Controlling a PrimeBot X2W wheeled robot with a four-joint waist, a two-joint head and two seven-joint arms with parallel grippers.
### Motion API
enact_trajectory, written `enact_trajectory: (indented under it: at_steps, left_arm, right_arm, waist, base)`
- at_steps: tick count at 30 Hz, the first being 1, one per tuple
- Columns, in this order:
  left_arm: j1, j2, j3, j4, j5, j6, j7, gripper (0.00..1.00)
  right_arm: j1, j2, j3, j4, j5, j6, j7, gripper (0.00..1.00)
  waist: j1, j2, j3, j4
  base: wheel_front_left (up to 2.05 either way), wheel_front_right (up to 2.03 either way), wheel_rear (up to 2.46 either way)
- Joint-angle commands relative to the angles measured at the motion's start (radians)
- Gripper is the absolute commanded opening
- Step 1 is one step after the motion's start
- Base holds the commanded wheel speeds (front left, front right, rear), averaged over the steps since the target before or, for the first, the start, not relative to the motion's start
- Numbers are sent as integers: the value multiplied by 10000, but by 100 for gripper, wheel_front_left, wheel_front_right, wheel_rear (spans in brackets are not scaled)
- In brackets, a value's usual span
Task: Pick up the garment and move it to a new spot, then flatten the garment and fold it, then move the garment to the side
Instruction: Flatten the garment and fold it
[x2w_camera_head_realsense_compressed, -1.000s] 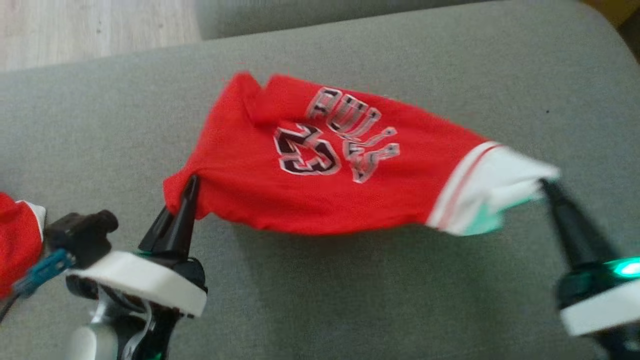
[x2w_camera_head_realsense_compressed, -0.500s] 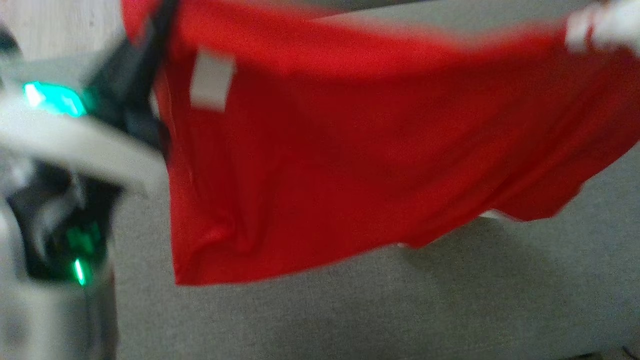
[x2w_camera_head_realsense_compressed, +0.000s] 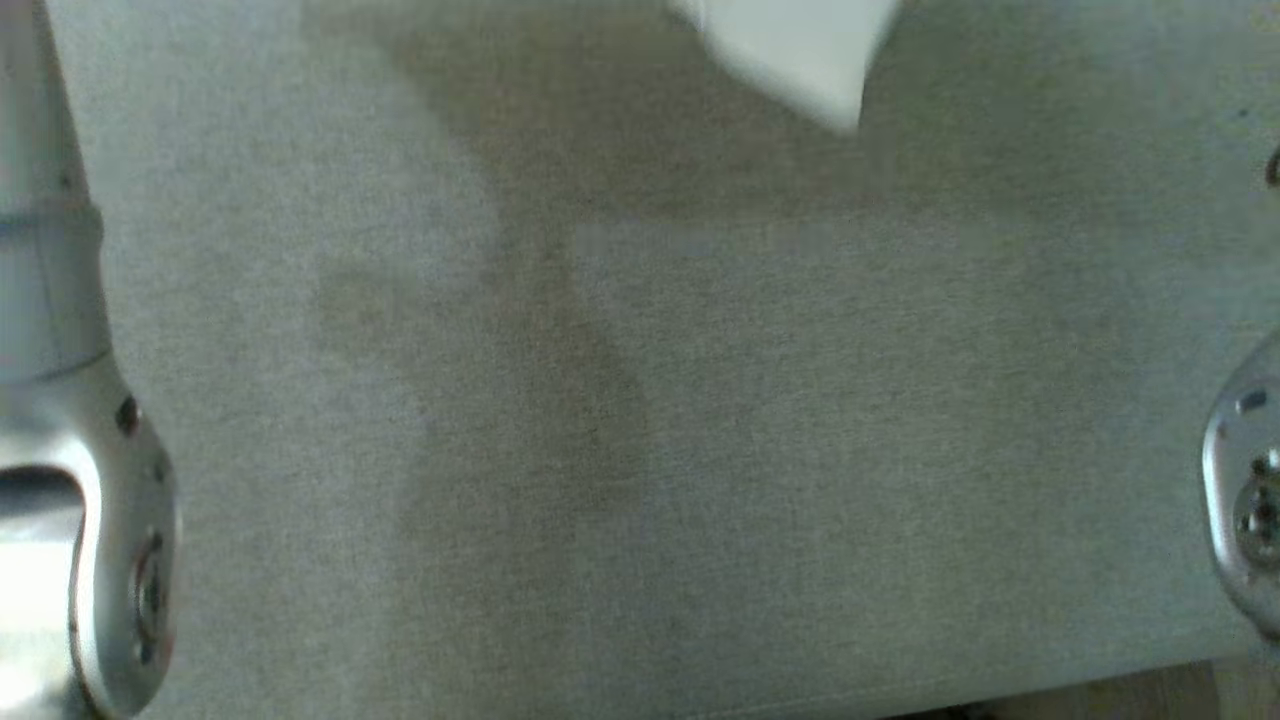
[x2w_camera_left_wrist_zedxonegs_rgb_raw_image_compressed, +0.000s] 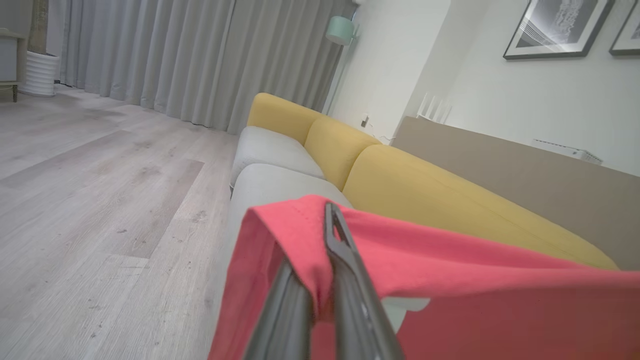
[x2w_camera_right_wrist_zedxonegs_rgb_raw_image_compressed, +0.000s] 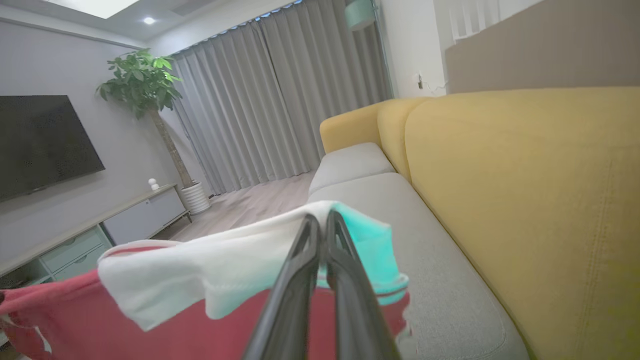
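Note:
The garment (x2w_camera_left_wrist_zedxonegs_rgb_raw_image_compressed: 450, 280) is a red jersey with a white and teal sleeve (x2w_camera_right_wrist_zedxonegs_rgb_raw_image_compressed: 210, 270). In the left wrist view my left gripper (x2w_camera_left_wrist_zedxonegs_rgb_raw_image_compressed: 316, 235) is shut on a folded red edge, and the cloth stretches away to the right above the couch. My right gripper (x2w_camera_right_wrist_zedxonegs_rgb_raw_image_compressed: 322, 218) is shut on the white and teal sleeve, with red cloth hanging below to the left. In the head view a blurred white bit of the garment (x2w_camera_head_realsense_compressed: 790, 50) shows at the top edge, casting a shadow on the grey seat (x2w_camera_head_realsense_compressed: 640, 420) beneath.
The couch has grey seat cushions (x2w_camera_right_wrist_zedxonegs_rgb_raw_image_compressed: 425, 260) and yellow backrests (x2w_camera_right_wrist_zedxonegs_rgb_raw_image_compressed: 525, 200). Pale wood floor (x2w_camera_left_wrist_zedxonegs_rgb_raw_image_compressed: 100, 200) lies beside it. My left forearm (x2w_camera_head_realsense_compressed: 60, 400) runs down the head view's left edge; a joint of the right arm (x2w_camera_head_realsense_compressed: 1245, 490) shows at the right edge.
The garment, held at both ends low over the seat a second ago, has been swung up past the camera. The head view has also shifted down onto the seat.

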Motion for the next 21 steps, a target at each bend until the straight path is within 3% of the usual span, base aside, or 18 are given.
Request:
enact_trajectory:
  at_steps: [1,5,11,16,21]
  left_arm:
    - [-390,313,224,152,103,-106,-507,0]
    - [-66,189,69,1371,81,-683,-1450,0]
    - [2634,208,-108,1709,-84,-1250,-2224,0]
    - [6150,0,-193,817,-318,-1314,-2541,0]
    - [9495,-254,-274,-434,-194,-936,-3043,0]
  right_arm:
    - [-449,136,13,60,-83,67,-359,0]
    - [10,140,378,876,105,67,-982,0]
    - [3153,-525,1242,419,990,67,-1285,0]
    - [6773,-1115,1527,-931,1637,67,-1087,0]
    - [9871,-1312,1587,-2402,1842,67,-767,0]
  waist:
    - [-5,1,411,113]
    - [-5,1,338,103]
    - [-5,1,-157,8]
    - [-5,1,-779,-11]
    - [-5,1,-1399,-77]
  base:
    - [0,0,0]
    - [0,0,0]
    - [0,0,0]
    - [0,0,0]
    - [0,0,0]
